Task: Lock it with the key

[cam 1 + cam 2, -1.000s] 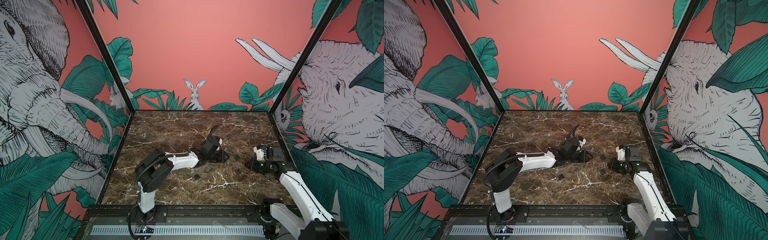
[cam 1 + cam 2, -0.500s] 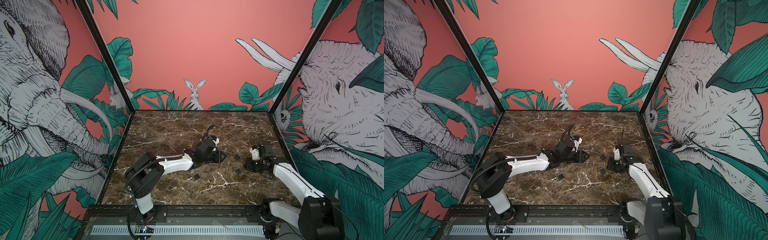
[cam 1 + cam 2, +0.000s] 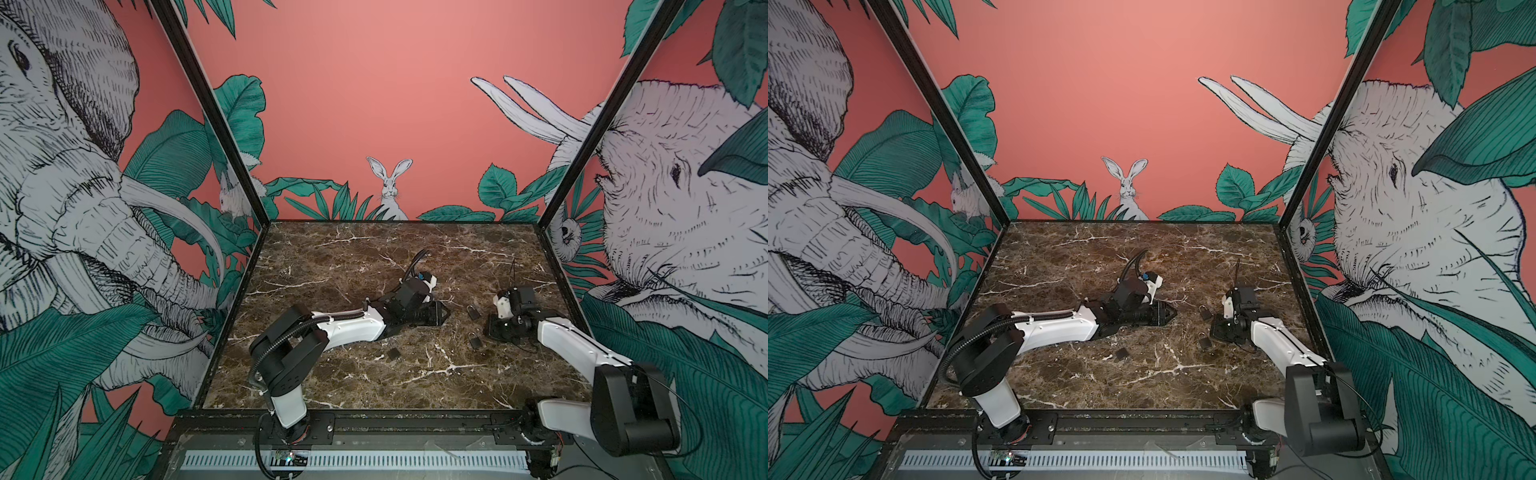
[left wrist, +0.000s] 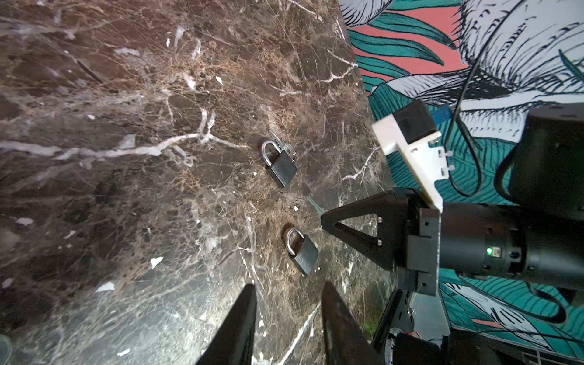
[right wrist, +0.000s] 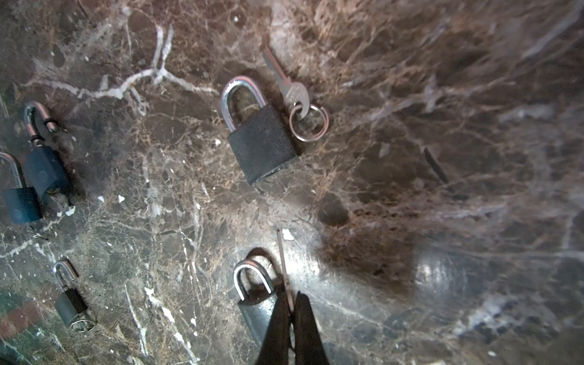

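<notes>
Your right gripper (image 5: 292,298) is pinched tight on the slim silver key (image 5: 282,252), blade edge-on, just over the dark grey padlock (image 5: 254,313) with a steel shackle, lying on the brown marble tabletop (image 5: 442,126). Your left gripper (image 4: 288,286) sits partway open, nothing between its fingers, near that padlock. A second dark padlock (image 5: 260,142) lies further off, a ringed key (image 5: 294,91) just beside it

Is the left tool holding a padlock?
No, the left tool is open, with only bare marble table between its fingers.
</notes>
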`<move>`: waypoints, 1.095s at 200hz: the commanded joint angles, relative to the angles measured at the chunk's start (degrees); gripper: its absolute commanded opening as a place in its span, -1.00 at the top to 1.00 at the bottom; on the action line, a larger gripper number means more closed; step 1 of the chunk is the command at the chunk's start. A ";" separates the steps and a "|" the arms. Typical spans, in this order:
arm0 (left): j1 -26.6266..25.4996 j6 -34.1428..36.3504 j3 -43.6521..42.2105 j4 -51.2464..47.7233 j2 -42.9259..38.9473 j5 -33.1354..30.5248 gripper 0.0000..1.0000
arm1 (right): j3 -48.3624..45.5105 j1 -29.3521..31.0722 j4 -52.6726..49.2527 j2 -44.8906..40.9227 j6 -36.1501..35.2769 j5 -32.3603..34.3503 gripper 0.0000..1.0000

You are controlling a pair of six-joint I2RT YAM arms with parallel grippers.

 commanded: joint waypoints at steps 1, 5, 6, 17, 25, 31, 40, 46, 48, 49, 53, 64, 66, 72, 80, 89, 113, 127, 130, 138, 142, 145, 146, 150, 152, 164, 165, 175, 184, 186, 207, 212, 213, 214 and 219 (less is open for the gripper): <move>0.56 -0.05 -0.76 1.45 -2.28 -0.47 0.26 | -1.24 0.96 1.02 0.49 -0.13 1.40 1.00; 0.56 -0.02 -0.76 1.41 -2.34 -0.40 0.26 | -1.33 1.05 0.96 0.50 -0.08 1.59 1.00; 0.61 -0.02 -0.76 1.45 -2.31 -0.34 0.26 | -1.39 1.12 0.95 0.49 -0.12 1.64 1.00; 0.70 -0.02 -0.85 1.48 -2.19 -0.29 0.26 | -1.57 1.28 0.89 0.53 -0.09 1.94 1.00; 0.74 -0.06 -0.86 1.56 -2.10 -0.16 0.25 | -1.71 1.44 0.85 0.57 -0.12 2.09 1.00; 0.71 -0.11 -1.01 1.57 -2.09 -0.16 0.26 | -1.72 1.37 0.71 0.59 -0.12 2.18 1.00; 0.78 -0.21 -1.02 1.64 -1.95 -0.12 0.26 | -1.70 1.52 0.47 0.73 -0.14 2.20 1.00; 0.82 -0.33 -1.10 1.82 -1.84 -0.03 0.26 | -1.71 1.55 0.41 0.76 -0.07 2.19 1.00; 0.82 -0.29 -1.09 1.90 -1.84 -0.03 0.26 | -1.76 1.61 0.41 0.75 -0.07 2.21 1.00; 0.78 -0.29 -1.10 1.95 -1.84 -0.03 0.26 | -1.78 1.62 0.41 0.75 -0.07 2.22 1.00; 0.78 -0.32 -1.07 2.07 -1.80 0.06 0.26 | -1.80 1.77 0.34 0.77 -0.07 2.22 1.00; 0.88 -0.46 -1.11 2.30 -1.59 0.24 0.26 | -1.87 2.03 0.29 0.62 -0.04 2.49 0.99; 0.90 -0.46 -1.11 2.28 -1.64 0.24 0.26 | -1.89 1.99 0.25 0.61 -0.06 2.51 0.99; 0.91 -0.57 -1.14 2.50 -1.51 0.28 0.25 | -1.89 2.10 0.19 0.52 0.04 2.63 0.97; 0.98 -0.64 -1.25 2.54 -1.49 0.33 0.25 | -1.91 2.29 0.01 0.43 0.02 2.84 0.95; 0.99 -0.75 -1.37 2.74 -1.53 0.47 0.26 | -2.09 2.38 -0.16 0.31 0.09 2.90 0.93; 0.98 -0.90 -1.44 2.91 -1.41 0.57 0.26 | -2.31 2.67 -0.51 -0.11 0.06 3.22 0.87; 1.00 -1.05 -1.47 3.21 -1.30 0.67 0.25 | -2.38 2.86 -0.86 -0.45 0.05 3.38 0.81; 1.00 -1.15 -1.54 3.24 -1.25 0.68 0.26 | -2.41 2.85 -0.88 -0.56 0.02 3.37 0.79; 1.00 -1.16 -1.46 3.37 -1.17 0.77 0.26 | -2.42 2.93 -1.20 -0.87 0.18 3.69 0.72; 0.99 -1.23 -1.46 3.40 -1.13 0.90 0.25 | -2.33 2.89 -1.34 -1.03 0.17 3.74 0.71; 1.00 -1.25 -1.43 3.41 -1.13 0.90 0.25 | -2.29 2.94 -1.38 -1.22 0.12 3.79 0.71; 1.00 -1.29 -1.44 3.46 -1.13 0.92 0.25 | -2.22 2.94 -1.45 -1.24 0.11 3.80 0.71; 1.00 -1.38 -1.38 3.49 -1.11 0.94 0.26 | -2.24 3.01 -1.65 -1.46 0.10 3.90 0.70; 1.00 -1.37 -1.33 3.50 -1.11 0.94 0.26 | -2.17 3.01 -1.78 -1.56 0.15 3.96 0.69; 1.00 -1.42 -1.37 3.57 -1.08 1.02 0.26 | -1.90 3.12 -2.32 -2.36 0.24 4.04 0.66; 0.96 -1.38 -1.37 3.54 -1.11 1.03 0.26 | -1.85 3.08 -2.36 -2.43 0.22 4.05 0.66; 1.00 -1.40 -1.32 3.55 -1.05 1.03 0.26 | -1.56 3.21 -2.94 -3.24 0.30 4.30 0.64; 0.97 -1.42 -1.37 3.58 -1.13 0.94 0.26 | -1.22 3.30 -3.56 -4.01 0.31 4.57 0.62; 0.99 -1.42 -1.31 3.59 -1.15 0.94 0.26 | -1.11 3.30 -3.73 -4.20 0.35 4.59 0.61; 1.09 -1.47 -1.80 3.59 -1.68 0.17 0.26 | -0.17 3.72 -5.39 -6.52 0.61 5.44 0.58; 1.17 -1.43 -1.96 3.59 -1.91 -0.07 0.26 | 0.07 3.91 -5.79 -7.10 0.70 5.58 0.57; 1.17 -1.38 -2.02 3.59 -2.01 -0.14 0.26 | 0.15 3.95 -5.90 -7.22 0.67 5.66 0.57; 1.13 -1.40 -2.09 3.59 -2.01 -0.13 0.26 | 0.27 4.02 -5.99 -7.32 0.65 5.69 0.57; 1.32 -1.42 -2.40 3.60 -2.30 -0.35 0.26 | 0.50 4.31 -6.40 -7.95 0.71 6.02 0.57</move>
